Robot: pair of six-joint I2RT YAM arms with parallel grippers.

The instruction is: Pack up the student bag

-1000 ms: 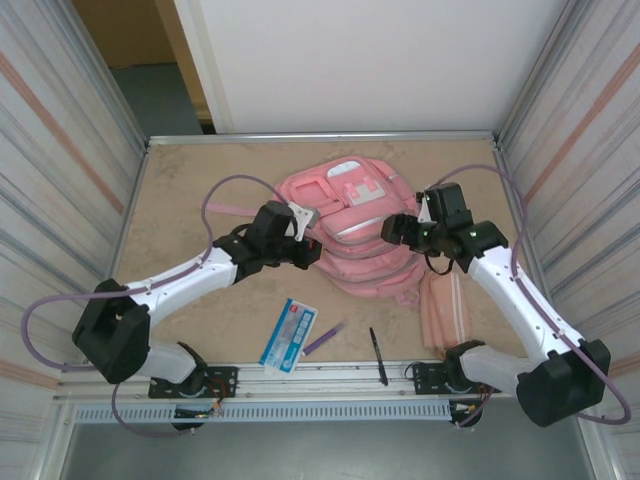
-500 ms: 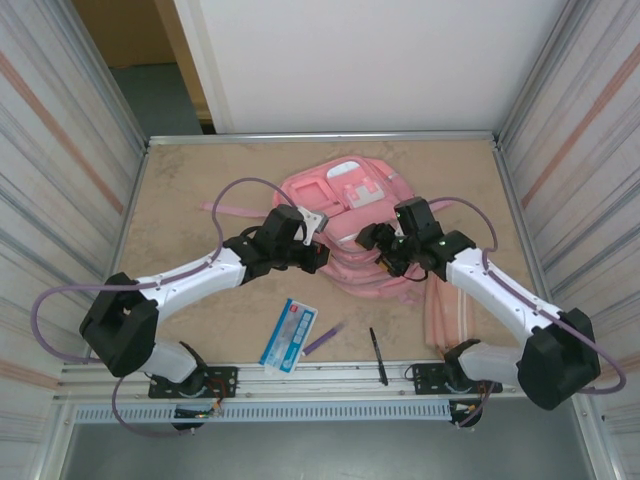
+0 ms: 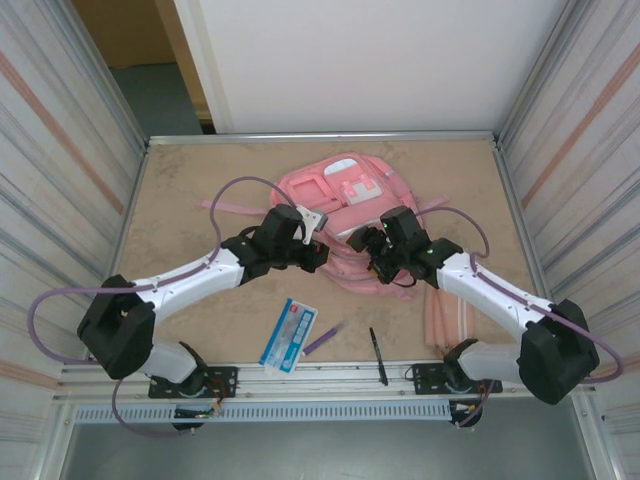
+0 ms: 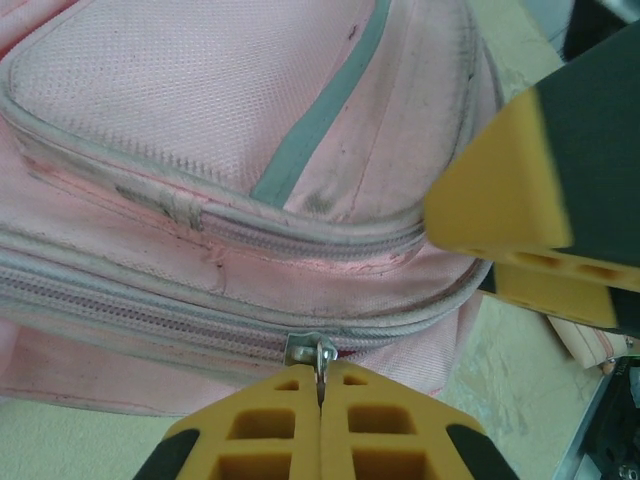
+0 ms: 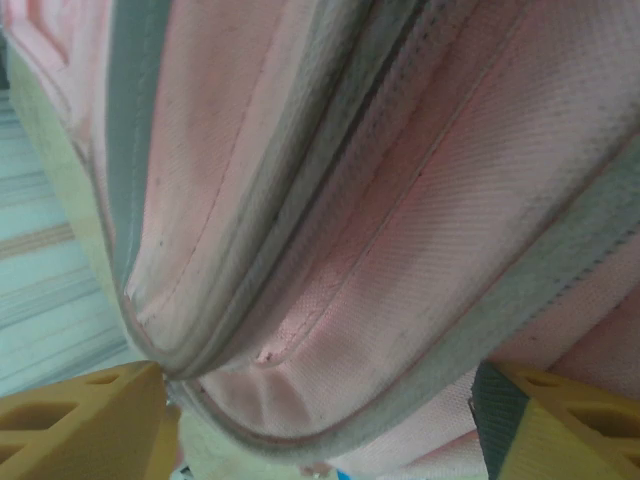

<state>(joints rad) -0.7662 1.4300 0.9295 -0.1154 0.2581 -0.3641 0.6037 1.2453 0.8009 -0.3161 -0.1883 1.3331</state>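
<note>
student bag (image 3: 352,200): flat on worktop (image 3: 190,190), both tools at its near edge.
left tool (image 4: 320,400): pinched on the bag's zip pull (image 4: 312,352).
right tool (image 5: 320,420): wide, straddling the bag's seam.
risk: we expect the pull slips, or the bag drags unless braced.

Twin white arms, black joints
Left arm (image 3: 190,280) and right arm (image 3: 490,290) each trail a lilac cable (image 3: 232,185); the left gripper (image 4: 320,395) has orange-yellow fingers (image 4: 262,440) with moulded pockets.
</note>
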